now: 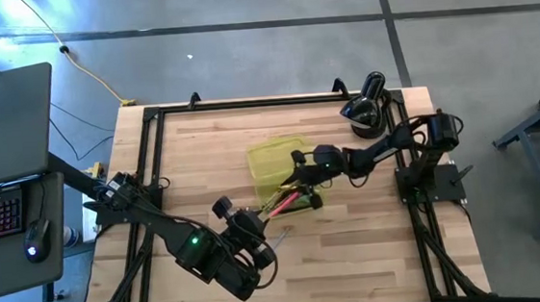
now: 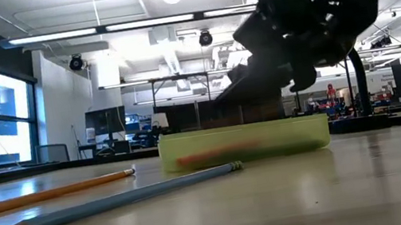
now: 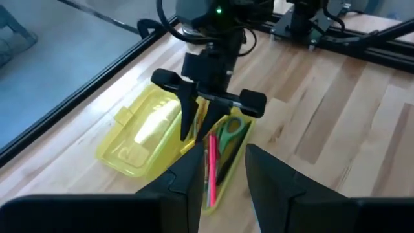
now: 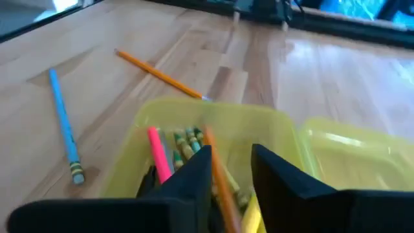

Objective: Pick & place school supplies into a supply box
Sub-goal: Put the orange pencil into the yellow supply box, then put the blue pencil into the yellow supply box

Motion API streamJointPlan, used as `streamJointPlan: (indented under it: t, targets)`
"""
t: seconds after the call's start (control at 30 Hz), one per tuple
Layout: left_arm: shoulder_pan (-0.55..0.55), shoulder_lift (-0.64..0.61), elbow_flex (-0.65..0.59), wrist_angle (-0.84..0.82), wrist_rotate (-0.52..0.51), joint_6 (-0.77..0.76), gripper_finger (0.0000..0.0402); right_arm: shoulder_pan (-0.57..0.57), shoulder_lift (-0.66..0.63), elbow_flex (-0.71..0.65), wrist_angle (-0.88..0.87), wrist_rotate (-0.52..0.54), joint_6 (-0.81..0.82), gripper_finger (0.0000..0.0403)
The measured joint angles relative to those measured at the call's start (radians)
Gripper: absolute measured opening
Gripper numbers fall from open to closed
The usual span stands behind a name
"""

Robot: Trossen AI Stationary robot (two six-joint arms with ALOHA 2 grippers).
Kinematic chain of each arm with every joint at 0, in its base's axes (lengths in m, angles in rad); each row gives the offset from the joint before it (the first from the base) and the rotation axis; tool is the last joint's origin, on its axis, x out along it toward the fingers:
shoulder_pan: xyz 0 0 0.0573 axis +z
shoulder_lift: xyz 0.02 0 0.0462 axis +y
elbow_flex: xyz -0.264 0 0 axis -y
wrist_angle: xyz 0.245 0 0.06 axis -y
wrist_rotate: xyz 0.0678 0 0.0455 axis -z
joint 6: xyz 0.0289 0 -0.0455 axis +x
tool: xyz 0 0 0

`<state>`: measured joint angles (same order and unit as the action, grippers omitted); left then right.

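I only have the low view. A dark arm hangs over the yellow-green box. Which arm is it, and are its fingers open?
Observer: It is the right gripper. The high view shows that arm reaching over the supply box. Its fingers stand apart, wider than the orange pencil between them.
Operator: What is in the box?
Observer: A pink pen and green-handled scissors, among other supplies.
Operator: Where is the left arm?
Observer: The left gripper hovers high above the table, facing the box, with its fingers open and empty.
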<state>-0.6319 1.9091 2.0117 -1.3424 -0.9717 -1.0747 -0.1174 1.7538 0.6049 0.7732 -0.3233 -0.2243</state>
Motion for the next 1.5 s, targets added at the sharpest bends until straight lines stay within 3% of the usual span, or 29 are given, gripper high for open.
streamJointPlan:
  t: [0.27, 0.47, 0.7, 0.93, 1.07, 1.27, 1.5]
  targets:
    - [-0.001, 0.000, 0.000, 0.010, -0.021, -0.004, 0.0143, 0.038, 0.001, -0.012, -0.040, 0.003, 0.037, 0.0125]
    - [-0.001, 0.000, 0.000, 0.011, -0.029, -0.004, 0.0143, 0.149, 0.000, 0.043, 0.017, -0.038, 0.022, 0.0130]
    - [-0.001, 0.000, 0.000, 0.012, 0.007, -0.007, 0.0143, 0.235, 0.000, 0.080, -0.044, 0.215, -0.065, 0.0129]
    - [-0.003, 0.000, 0.000, 0.014, 0.019, -0.006, 0.0142, 0.270, 0.000, 0.103, -0.044, -0.047, 0.086, 0.0129]
    - [-0.003, 0.000, 0.000, 0.014, -0.012, -0.006, 0.0143, 0.353, 0.013, 0.103, -0.034, -0.017, 0.086, 0.0129]
    - [-0.003, 0.000, 0.000, 0.020, -0.030, -0.004, 0.0143, 0.458, 0.098, 0.125, 0.048, 0.109, 0.017, 0.0129]
    - [-0.003, 0.000, 0.000, 0.066, -0.030, 0.008, 0.0142, 0.455, 0.218, 0.282, 0.028, 0.055, -0.025, 0.0129]
